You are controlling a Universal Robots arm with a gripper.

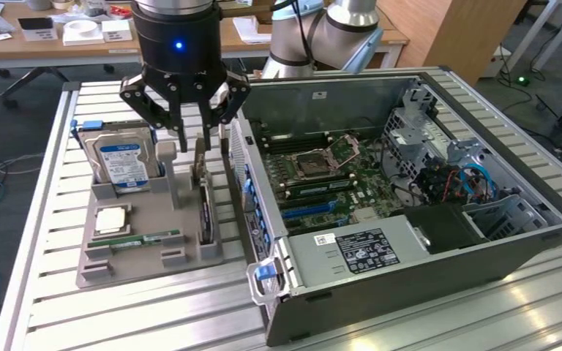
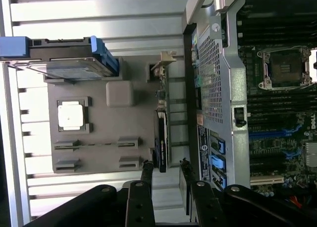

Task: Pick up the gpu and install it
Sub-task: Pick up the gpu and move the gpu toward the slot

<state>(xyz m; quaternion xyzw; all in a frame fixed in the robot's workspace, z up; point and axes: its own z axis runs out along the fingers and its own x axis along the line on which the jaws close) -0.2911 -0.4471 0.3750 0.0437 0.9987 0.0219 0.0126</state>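
Note:
The gpu [image 1: 205,208] is a thin dark card standing on edge in a slot along the grey holder tray's [image 1: 169,197] side nearest the computer case. In the wrist view the gpu [image 2: 161,138] shows edge-on with its silver bracket at one end. My gripper [image 1: 193,142] hangs just above the card, open, its two fingers apart with nothing between them. Seen from the wrist, the gripper [image 2: 166,168] has its fingertips [image 2: 147,168] standing either side of the card's line, above it and not touching it.
On the same tray [image 2: 136,123] stand a silver hard drive with a blue label [image 1: 120,161], a CPU [image 1: 112,218] and a green RAM stick [image 1: 144,239]. The open computer case [image 1: 408,241] lies on the exterior view's right with its motherboard [image 1: 330,175] exposed. A ribbed metal table [image 1: 144,314] carries everything.

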